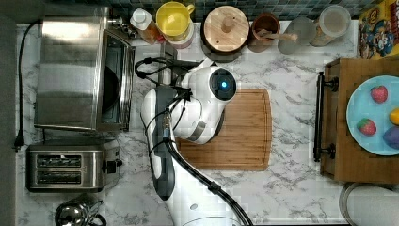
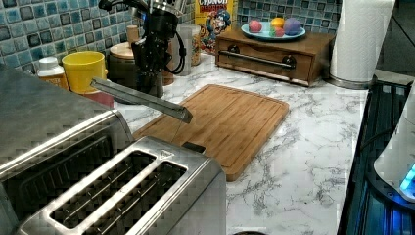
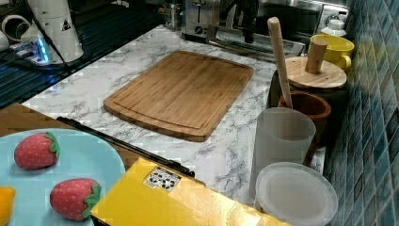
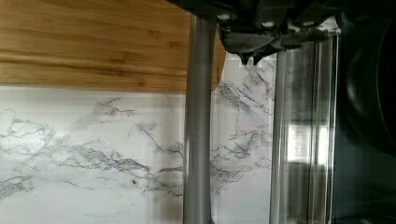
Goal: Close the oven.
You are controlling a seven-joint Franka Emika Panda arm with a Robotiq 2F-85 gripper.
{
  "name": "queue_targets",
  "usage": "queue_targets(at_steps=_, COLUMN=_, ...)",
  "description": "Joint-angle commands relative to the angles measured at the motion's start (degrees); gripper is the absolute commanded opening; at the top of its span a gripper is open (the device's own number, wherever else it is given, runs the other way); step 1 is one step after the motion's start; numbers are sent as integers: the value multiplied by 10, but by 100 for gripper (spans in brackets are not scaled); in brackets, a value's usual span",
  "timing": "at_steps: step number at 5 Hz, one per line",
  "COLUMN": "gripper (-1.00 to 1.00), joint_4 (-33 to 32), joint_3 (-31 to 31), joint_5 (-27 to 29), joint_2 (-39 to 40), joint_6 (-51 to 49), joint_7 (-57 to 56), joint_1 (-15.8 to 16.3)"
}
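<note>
In the left view the two-slot toaster [image 2: 127, 196] is filling the near foreground, with the oven [image 2: 44, 122] sitting just behind it at the left view's left. The oven's door [image 2: 142, 98] is hanging partly open, jutting out level over the marble counter [image 2: 303, 147] toward the cutting board [image 2: 230, 122]. The gripper [image 2: 151, 73] is standing right at the door's far end, by the yellow cup [image 2: 83, 68]; its jaws are almost closed. In the wrist view the door's bar handle [image 4: 198, 130] is running just beside the gripper body. Farther back, a wooden drawer box [image 2: 274, 49] is carrying a blue plate [image 2: 274, 33] of toy fruit.
</note>
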Motion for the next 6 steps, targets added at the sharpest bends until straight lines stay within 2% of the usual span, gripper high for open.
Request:
queue_targets(at_steps=1, gripper=-100, joint_4=64, joint_3=82, joint_5=-18, joint_2=-85, joint_6=10, joint_7=84, joint_1=95)
queue_targets(at_steps=2, gripper=-100, joint_4=55, joint_3=90, joint_5=-39, joint_2=-108, joint_6=28, joint_7=105, joint_1=109)
queue_targets(at_steps=3, gripper=-100, joint_4=83, joint_3=93, joint_5=-124, joint_2=-106, joint_6=7, joint_7=171, joint_1=141)
queue_targets(at_steps=4, gripper=-100, joint_4=88, joint_3=105, joint_5=-240, joint_2=-94, joint_6=29, joint_7=274, joint_1=175)
queue_targets(at_steps=5, gripper=-100, joint_4=117, joint_3=117, joint_5=-283, joint_2=-71, joint_6=-6, joint_7=313, joint_1=175)
queue_targets(at_steps=6, gripper=-100, joint_4=129, joint_3=113, joint_5=-304, joint_2=-68, joint_6=-9, joint_7=366, joint_1=195)
